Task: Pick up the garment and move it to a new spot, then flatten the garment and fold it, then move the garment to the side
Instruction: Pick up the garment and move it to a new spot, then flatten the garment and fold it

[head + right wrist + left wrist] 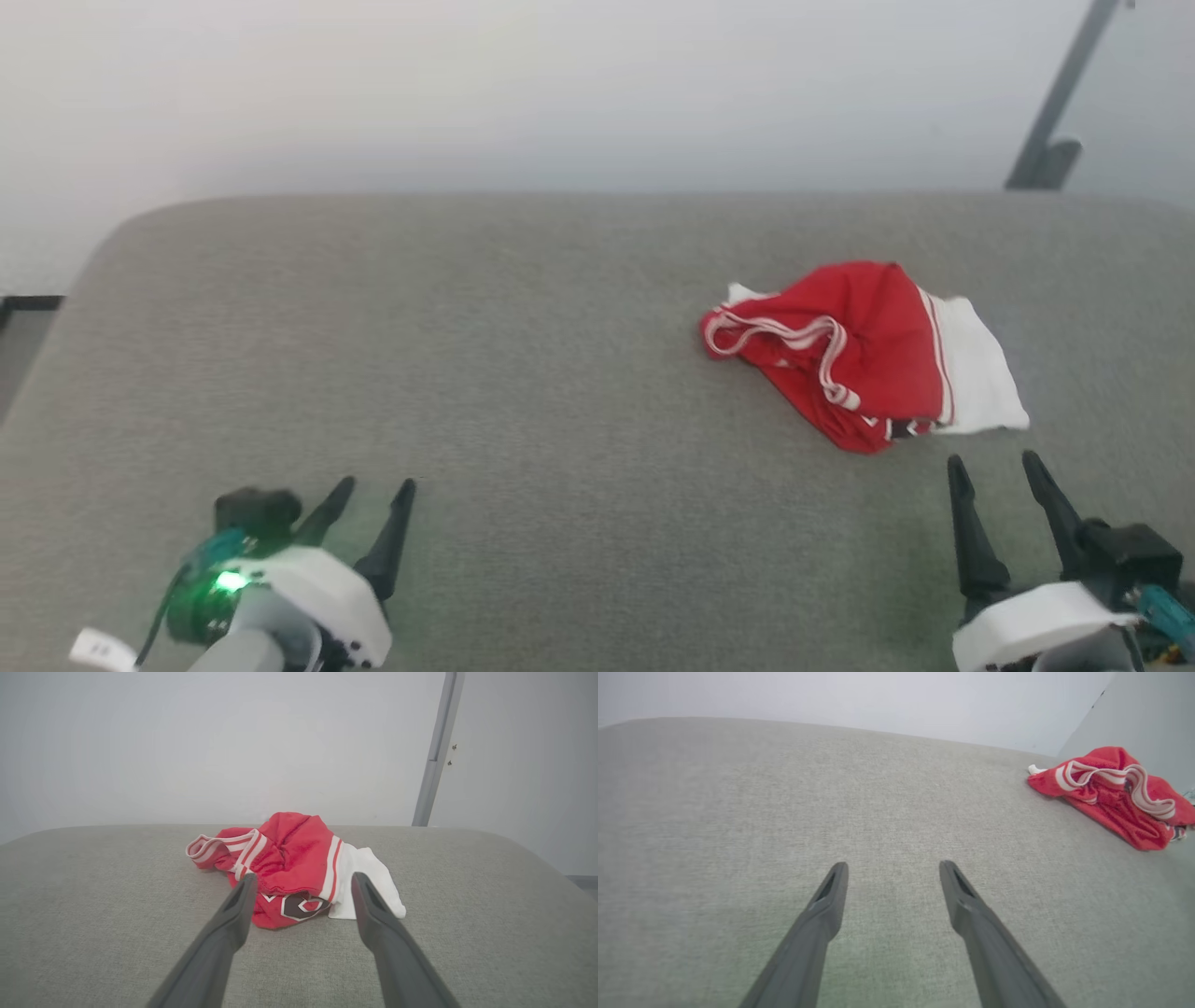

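The garment (864, 350) lies crumpled in a heap on the right part of the grey cushioned surface (523, 373), red with a white sleeve on its right side and white-striped trim on its left. Part of a black white-outlined print shows at its near edge (303, 905). My right gripper (994, 460) is open just short of the garment's near edge, not touching it. At the lower left my left gripper (376, 483) is open over bare fabric, far from the garment (1111, 793).
The grey surface has rounded far corners and drops off at its left edge (56, 317). A pale wall rises behind it. A dark slanted pole (1060, 103) stands at the back right.
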Motion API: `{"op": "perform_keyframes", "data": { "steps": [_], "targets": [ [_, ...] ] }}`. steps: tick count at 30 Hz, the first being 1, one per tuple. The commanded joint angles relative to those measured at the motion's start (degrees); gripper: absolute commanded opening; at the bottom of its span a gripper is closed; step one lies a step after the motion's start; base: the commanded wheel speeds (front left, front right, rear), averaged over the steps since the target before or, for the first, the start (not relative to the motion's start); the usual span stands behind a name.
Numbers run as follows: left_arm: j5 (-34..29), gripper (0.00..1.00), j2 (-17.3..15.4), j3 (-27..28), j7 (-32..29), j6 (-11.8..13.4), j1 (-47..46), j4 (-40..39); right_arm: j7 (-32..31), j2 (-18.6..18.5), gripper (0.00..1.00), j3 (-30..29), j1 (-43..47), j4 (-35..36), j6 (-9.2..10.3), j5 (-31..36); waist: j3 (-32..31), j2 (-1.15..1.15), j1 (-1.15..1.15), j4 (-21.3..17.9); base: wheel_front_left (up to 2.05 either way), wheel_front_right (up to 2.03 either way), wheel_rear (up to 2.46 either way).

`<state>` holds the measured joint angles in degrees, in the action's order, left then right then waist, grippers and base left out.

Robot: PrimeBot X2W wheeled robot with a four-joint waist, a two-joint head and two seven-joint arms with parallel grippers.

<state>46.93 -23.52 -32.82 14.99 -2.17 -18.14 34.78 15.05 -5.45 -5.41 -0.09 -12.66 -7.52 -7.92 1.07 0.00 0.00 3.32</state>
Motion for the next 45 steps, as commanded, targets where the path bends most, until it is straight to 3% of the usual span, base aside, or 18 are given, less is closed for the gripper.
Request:
{"op": "perform_keyframes", "data": {
  "steps": [1, 9, 15, 20, 32, 45],
  "targets": [
    [-1.2, 1.0, -0.3, 1.4, 0.3, 0.4, 1.5, -1.2, 0.2, -0.3, 1.0, 0.0, 0.6, 0.4, 0.06, 0.2, -1.4, 0.0, 0.0, 1.3, 0.0, 0.0, 0.0],
    [-13.1, 1.0, 1.0, 14.3, 0.3, 3.0, 12.0, -13.2, 0.2, -1.3, 1.0, -1.2, 1.4, 1.3, 0.06, 0.4, -2.1, 0.0, 0.0, 1.1, 0.0, 0.0, 0.0],
    [-21.4, 1.0, 5.1, 24.8, 0.3, 1.1, 18.4, -20.8, 0.2, -2.0, 1.0, -1.5, 0.4, 2.3, 0.06, 0.4, -2.3, 0.0, 0.0, 0.4, 0.0, 0.0, 0.0],
    [-27.4, 1.0, 8.6, 30.1, 0.3, -0.9, 20.9, -24.4, 0.2, -1.9, 1.0, -2.0, 0.0, 3.5, 0.06, -0.1, -2.3, 0.0, 0.0, 0.1, 0.0, 0.0, 0.0],
    [-33.4, 1.0, 13.9, 35.3, 0.3, -3.9, 22.3, -23.8, 0.2, -1.1, 1.0, -1.3, -0.4, 2.9, 0.06, 0.1, -1.3, 0.0, 0.0, -0.7, 0.0, 0.0, 0.0],
    [-36.0, 1.0, 16.6, 36.9, 0.3, -5.2, 22.4, -24.2, -0.3, -2.9, 1.0, 0.2, -1.9, -0.5, 0.06, 0.8, -0.7, 0.0, 0.0, -0.8, 0.0, 0.0, 0.0]
  ]
}}
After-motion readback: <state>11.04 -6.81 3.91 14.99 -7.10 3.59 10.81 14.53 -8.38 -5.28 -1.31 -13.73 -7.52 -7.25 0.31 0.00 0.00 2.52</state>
